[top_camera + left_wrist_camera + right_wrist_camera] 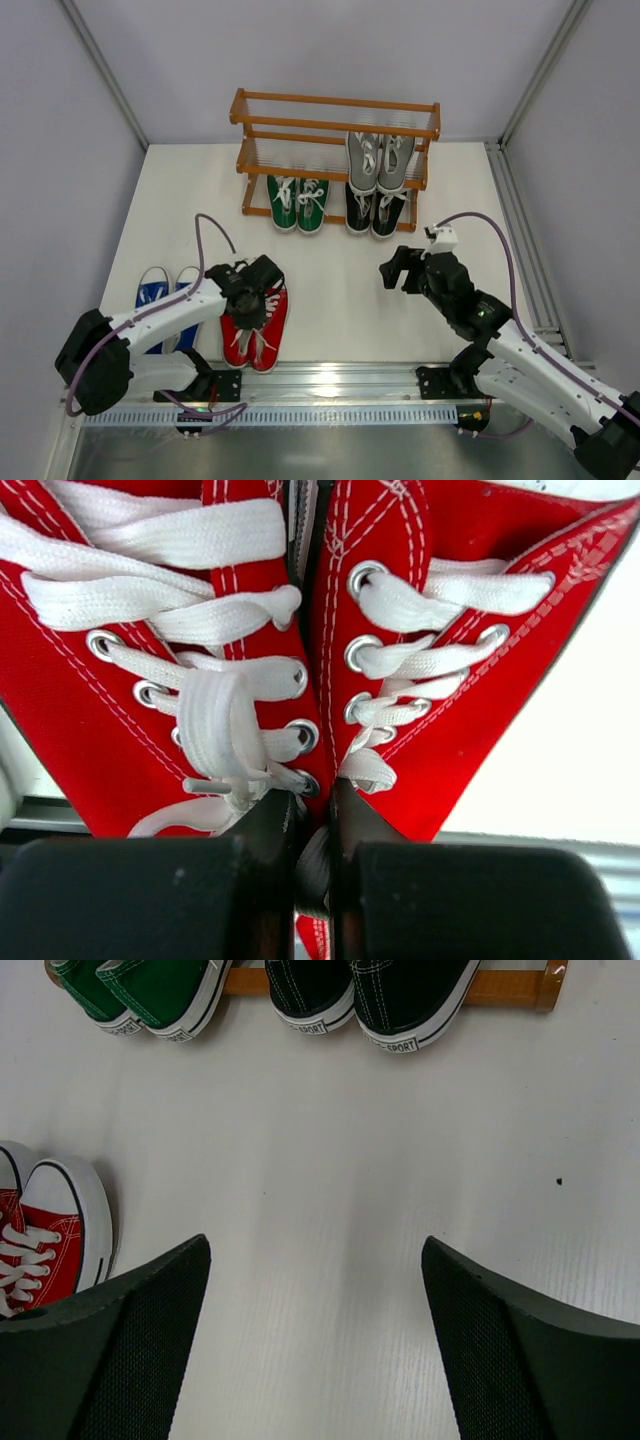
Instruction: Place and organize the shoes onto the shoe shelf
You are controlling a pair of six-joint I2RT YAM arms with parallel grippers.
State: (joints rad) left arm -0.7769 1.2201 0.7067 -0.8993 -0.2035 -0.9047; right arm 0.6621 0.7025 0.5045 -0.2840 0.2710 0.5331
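The red shoes (255,335) lie as a pair on the white table near its front edge, heels toward me. My left gripper (250,300) sits on their middle; in the left wrist view it (318,810) is shut on the two inner canvas edges of the red shoes (100,730), pinching them together. My right gripper (398,270) hovers open over bare table, nothing between its fingers (150,1330). The shoe shelf (335,103) stands at the back. Green shoes (298,203) and black shoes (377,212) rest on its lowest tier, grey shoes (380,160) on the tier above.
Blue shoes (160,290) lie at the left, partly under my left arm. In the right wrist view the green shoes (150,990), black shoes (400,995) and a shelf rail (500,985) run along the top, a red shoe's toe (60,1200) at the left.
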